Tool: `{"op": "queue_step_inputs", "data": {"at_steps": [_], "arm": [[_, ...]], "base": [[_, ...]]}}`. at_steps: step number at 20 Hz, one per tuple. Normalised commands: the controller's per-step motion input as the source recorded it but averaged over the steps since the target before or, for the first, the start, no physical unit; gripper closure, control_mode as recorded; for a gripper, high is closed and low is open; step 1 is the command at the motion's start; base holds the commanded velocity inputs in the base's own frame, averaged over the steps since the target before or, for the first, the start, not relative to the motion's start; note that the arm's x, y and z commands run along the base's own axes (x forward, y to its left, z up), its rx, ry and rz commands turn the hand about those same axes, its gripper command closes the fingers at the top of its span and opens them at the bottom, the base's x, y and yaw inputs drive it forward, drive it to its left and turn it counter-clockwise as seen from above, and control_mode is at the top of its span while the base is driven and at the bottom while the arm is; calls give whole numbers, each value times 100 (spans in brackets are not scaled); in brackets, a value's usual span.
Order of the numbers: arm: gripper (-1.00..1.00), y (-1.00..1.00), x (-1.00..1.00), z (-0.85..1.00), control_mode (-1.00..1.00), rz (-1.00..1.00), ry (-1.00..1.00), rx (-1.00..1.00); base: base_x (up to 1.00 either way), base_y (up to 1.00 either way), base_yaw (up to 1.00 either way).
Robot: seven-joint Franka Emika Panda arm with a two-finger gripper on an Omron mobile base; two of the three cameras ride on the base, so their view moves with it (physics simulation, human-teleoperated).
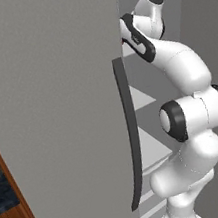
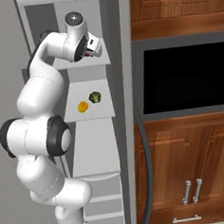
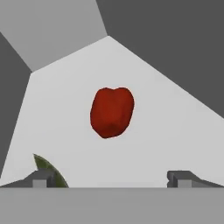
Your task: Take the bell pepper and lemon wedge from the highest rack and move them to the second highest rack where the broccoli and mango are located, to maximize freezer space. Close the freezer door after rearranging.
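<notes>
Gripper (image 3: 112,178) hung wide open over the top rack (image 3: 175,113), bell pepper (image 3: 112,112) lying centred ahead, lemon wedge (image 3: 50,169) beside one fingertip. Pepper pickup step; next: descend, close.

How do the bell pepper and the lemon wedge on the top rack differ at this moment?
In the hand view, the bell pepper is glossy red and rounded, while the lemon wedge is dull olive-yellow and thin. The bell pepper lies in full sight, ahead of the open hand and centred between its tips; the lemon wedge sits off to one side, cut off beside one tip. The bell pepper looks clearly larger. Both rest untouched on the same pale rack.
</notes>
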Motion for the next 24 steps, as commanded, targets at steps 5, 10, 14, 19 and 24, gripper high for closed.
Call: {"op": "queue_step_inputs", "data": {"at_steps": [5,10,14,19,24], "arm": [[-100,9,26,-12,-100,0,3,0],[-100,4,25,-13,-100,0,1,0],[-100,0,29,-10,-100,0,0,0],[-100,0,27,-12,-100,0,0,0],[-100,0,33,-7,-100,0,0,0]], "base": [[0,0,0],[0,0,0],[0,0,0],[0,0,0],[0,0,0]]}}
